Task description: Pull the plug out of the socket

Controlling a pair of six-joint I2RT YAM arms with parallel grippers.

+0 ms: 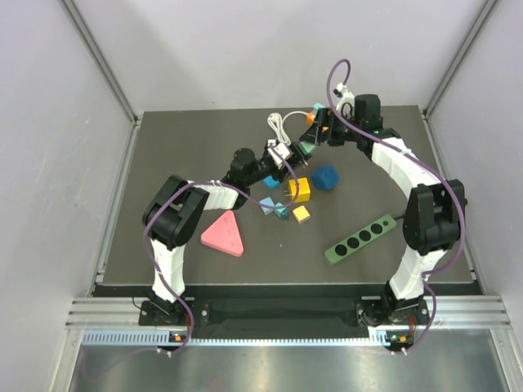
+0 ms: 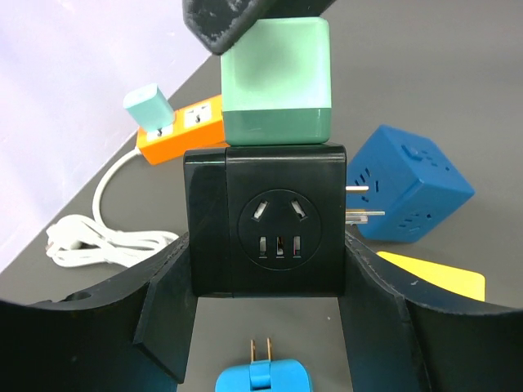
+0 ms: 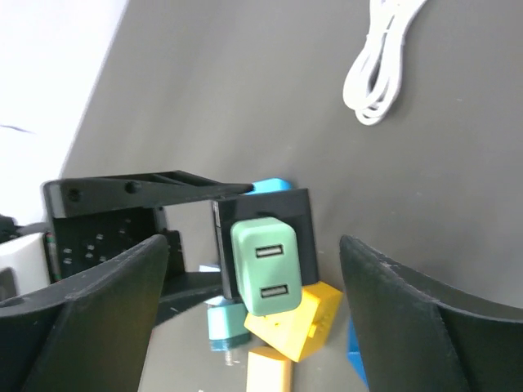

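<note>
Near blue cube (image 2: 409,192), left fingers (image 2: 163,318) pinch socket (image 2: 278,229); right fingers (image 3: 409,310) spread around plug (image 3: 265,265).

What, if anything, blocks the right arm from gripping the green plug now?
Probably nothing: likely yes. The right end effector is open with the green plug between its fingers, standing proud of the black socket that the left end effector holds.

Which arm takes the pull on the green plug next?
Right. The right fingers are open on either side of the green plug, not touching it. The left fingers are shut on the black socket, bracing it, so they are occupied.
</note>
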